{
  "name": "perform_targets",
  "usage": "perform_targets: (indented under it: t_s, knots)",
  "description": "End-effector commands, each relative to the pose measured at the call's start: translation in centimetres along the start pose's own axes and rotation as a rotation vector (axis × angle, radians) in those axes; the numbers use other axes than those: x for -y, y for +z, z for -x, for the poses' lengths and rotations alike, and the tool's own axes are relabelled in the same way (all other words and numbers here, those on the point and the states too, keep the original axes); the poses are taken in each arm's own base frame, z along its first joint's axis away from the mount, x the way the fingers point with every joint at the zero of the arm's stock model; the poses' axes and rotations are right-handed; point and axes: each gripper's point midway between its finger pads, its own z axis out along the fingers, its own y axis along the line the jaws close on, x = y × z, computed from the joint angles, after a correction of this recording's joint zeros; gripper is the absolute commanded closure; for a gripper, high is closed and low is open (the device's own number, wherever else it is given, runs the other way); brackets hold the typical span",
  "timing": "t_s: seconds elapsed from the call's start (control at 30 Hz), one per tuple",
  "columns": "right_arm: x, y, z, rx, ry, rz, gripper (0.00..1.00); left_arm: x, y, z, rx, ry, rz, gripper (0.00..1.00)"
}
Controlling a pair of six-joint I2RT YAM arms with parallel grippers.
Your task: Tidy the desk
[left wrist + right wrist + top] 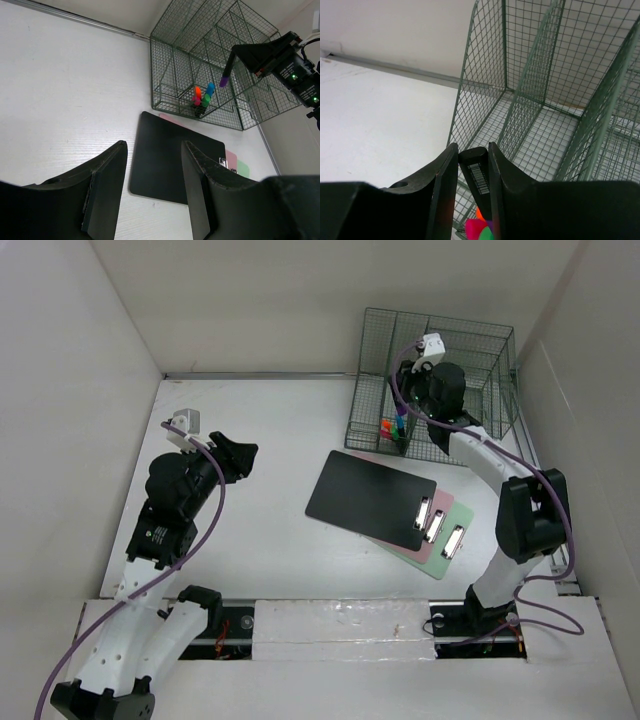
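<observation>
Two arms over a big white tabletop (260,430) that fills pretty much the whole view, with plain white walls (80,360) on the left, far and right sides

Left hand (243,455) hangs over the left part of the tabletop, fingers spread apart and nothing between them. From its own camera you look straight through the gap at the bare surface and the edge of the clipboards

Right hand (400,405) is up at the far right, over the near-left corner of the dark green wire rack (470,360). It's clenched on a dark marker (477,175): the right wrist view shows the barrel with a barcode label pinched between both fingers, and the left wrist view shows it pointing down with a purple cap on the low end. It's held above a bunch of coloured markers (202,95) (orange, blue, green, pink caps) standing in that corner compartment, and it looks clear of them

Right of centre there's a fanned stack lying flat: black clipboard (370,498) on top, pink clipboard (447,505) under it, green clipboard (440,565) at the bottom, all three metal clips toward the near right. The stack's far edge sits just beside the rack
</observation>
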Motion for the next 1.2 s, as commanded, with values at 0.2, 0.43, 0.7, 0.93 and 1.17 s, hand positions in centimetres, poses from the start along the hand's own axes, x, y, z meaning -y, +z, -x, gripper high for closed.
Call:
perform_targets:
  t_s: [0.2,0.43,0.7,0.93,1.17]
  knots:
    - [-1.5,-0.8,-2.0,-0.016,-0.04,0.111,0.92,0.8,0.1,1.1,0.037,0.017,-0.033,0.57]
    - [-3.1,0.1,-4.2,-0.109,-0.137,0.086,0.94,1.0,-0.4,1.2,0.047,0.019,-0.042,0.57]
    - [-3.1,0.0,-6.2,-0.145,-0.172,-0.025,0.95,1.4,-0.4,1.0,0.04,0.024,-0.058,0.57]
    - [-2.1,0.0,-6.2,-0.116,-0.17,-0.103,0.96,1.7,-0.4,1.0,0.037,0.025,-0.065,0.57]
    - [-2.2,0.0,-4.1,-0.035,-0.188,-0.102,0.96,1.6,-0.4,1.0,0.036,0.026,-0.061,0.57]
